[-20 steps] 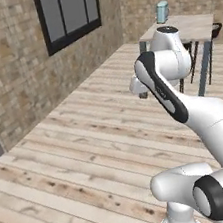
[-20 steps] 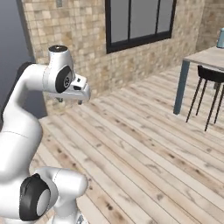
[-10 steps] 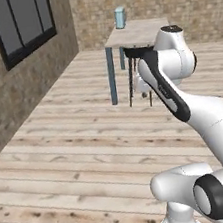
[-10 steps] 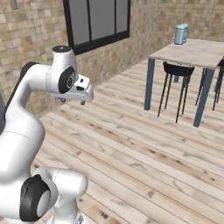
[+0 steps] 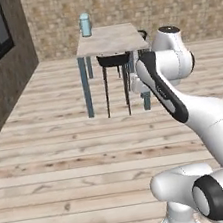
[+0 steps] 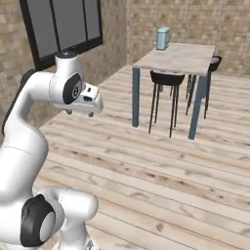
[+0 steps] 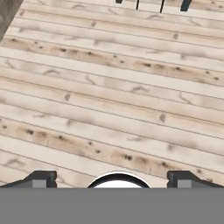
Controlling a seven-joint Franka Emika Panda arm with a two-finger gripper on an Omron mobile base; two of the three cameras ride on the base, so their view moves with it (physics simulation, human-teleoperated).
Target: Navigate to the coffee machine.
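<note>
Two black stools are tucked under the blue-legged, pale-topped table ahead, a pale blue jar on its far corner. I see no coffee machine from here. Since a second ago the base has turned — the table now sits central. Bare plank floor lies open before me. Gripper fingertips stand wide apart, empty.

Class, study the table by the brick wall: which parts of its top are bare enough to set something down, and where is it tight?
The table top is bare from the near edge back to the blue-green container, which stands alone at the far corner nearest the window. Below the top it is crowded: black stools are tucked between the legs. The wood floor in front lies open.
</note>
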